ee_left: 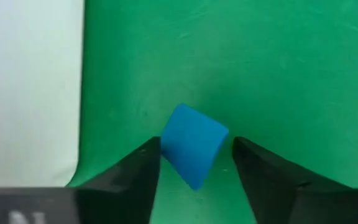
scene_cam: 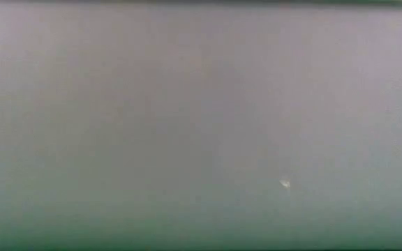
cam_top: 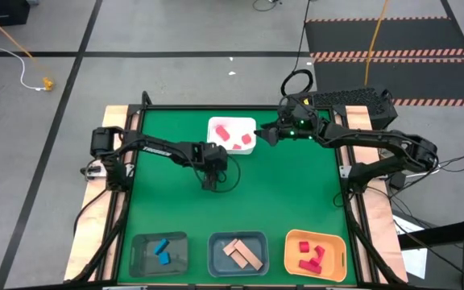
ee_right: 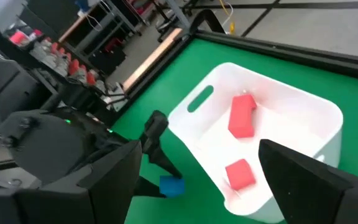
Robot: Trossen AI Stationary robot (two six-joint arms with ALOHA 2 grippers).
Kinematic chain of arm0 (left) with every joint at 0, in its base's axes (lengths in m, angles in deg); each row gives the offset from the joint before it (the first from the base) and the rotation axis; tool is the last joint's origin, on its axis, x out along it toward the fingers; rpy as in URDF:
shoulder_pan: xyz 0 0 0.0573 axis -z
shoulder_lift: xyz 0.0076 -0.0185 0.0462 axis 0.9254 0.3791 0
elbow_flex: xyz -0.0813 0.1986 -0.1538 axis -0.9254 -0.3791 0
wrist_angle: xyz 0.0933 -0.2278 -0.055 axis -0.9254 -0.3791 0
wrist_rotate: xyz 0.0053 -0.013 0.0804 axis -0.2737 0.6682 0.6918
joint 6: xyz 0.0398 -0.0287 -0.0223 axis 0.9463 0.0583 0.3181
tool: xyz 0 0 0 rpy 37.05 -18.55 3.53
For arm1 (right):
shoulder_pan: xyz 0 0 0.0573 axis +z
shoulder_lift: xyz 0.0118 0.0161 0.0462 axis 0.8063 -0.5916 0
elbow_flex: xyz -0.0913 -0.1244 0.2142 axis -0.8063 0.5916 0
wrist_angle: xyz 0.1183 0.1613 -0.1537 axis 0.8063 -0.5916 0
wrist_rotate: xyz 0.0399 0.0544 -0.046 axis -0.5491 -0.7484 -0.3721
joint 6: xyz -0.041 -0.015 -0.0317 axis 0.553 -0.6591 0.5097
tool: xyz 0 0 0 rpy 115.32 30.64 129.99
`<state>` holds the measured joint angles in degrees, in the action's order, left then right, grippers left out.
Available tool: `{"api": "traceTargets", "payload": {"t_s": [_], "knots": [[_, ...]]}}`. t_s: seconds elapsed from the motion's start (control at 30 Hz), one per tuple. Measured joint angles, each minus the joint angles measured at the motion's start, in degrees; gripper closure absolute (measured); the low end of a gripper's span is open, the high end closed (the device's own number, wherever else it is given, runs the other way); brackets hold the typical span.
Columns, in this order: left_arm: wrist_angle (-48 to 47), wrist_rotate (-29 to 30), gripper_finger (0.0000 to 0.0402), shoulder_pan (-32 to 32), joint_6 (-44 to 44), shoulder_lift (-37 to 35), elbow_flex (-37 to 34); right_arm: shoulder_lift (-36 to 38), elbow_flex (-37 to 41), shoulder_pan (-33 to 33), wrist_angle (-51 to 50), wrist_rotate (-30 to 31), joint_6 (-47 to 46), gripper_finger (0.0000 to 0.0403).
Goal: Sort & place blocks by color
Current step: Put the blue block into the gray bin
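Note:
A small blue block (ee_left: 194,152) lies on the green mat (cam_top: 296,201), just on the near side of the white tray (cam_top: 216,149). My left gripper (cam_top: 209,184) points down over it, open, one finger on each side of the block (ee_right: 171,185). The white tray (ee_right: 303,106) stands at the far middle of the table and has red blocks (ee_right: 242,115) (ee_right: 239,173) in it. My right gripper (ee_right: 201,149) hangs open and empty above the tray's right side (cam_top: 266,135). The low view shows only a grey blur. My left gripper comes at the blue block from above, its fingers (ee_left: 138,177) close against two opposite sides of the block (ee_left: 169,146). The block rests on the mat, turned cornerwise between them. Whether the fingers touch it, I cannot tell.
Along the near edge stand three bins: a grey one with blue blocks (cam_top: 159,252), a grey one with tan blocks (cam_top: 238,254) and an orange one with red blocks (cam_top: 315,255). Bare green mat lies between them and the white tray.

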<state>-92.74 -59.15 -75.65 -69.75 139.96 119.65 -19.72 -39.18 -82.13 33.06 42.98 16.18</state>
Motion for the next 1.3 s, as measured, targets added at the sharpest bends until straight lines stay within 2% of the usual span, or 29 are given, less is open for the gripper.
{"api": "traceTargets", "payload": {"t_s": [0.23,0.3,0.47,0.67,0.8,1.0,1.2,1.3], "knots": [[-0.1,-2.5,0.0323,0.2,1.2,-0.1,0.1,0.8,0.0,0.0,-2.5,0.0,-0.6,0.0090],[-0.5,-2.7,0.0348,0.2,0.6,-0.1,0.1,1.6,0.0,0.0,-4.2,-0.1,-0.6,0.0090],[-2.0,-3.2,0.0366,0.2,-1.7,-2.7,0.0,5.7,0.0,0.0,-10.7,-3.1,-0.7,0.0090],[-8.7,-5.8,0.0379,0.2,-3.5,-10.7,-0.5,11.4,0.0,0.0,-23.3,-7.6,-0.3,0.0090],[-11.1,-9.6,0.0399,0.6,-4.5,-14.3,-0.3,14.4,0.1,0.0,-32.3,-7.5,1.6,0.0090],[-11.1,-12.3,0.0401,2.5,-7.1,-16.8,-0.3,17.5,0.0,0.0,-44.9,-7.4,4.0,0.0090],[-18.4,-16.9,0.0401,6.5,-10.2,-20.2,-0.2,20.2,0.0,0.0,-61.4,-7.6,5.0,0.0090],[-22.2,-21.4,0.0401,9.3,-13.9,-23.0,-0.3,21.7,0.0,0.0,-68.8,-7.6,5.9,0.0090]]}}
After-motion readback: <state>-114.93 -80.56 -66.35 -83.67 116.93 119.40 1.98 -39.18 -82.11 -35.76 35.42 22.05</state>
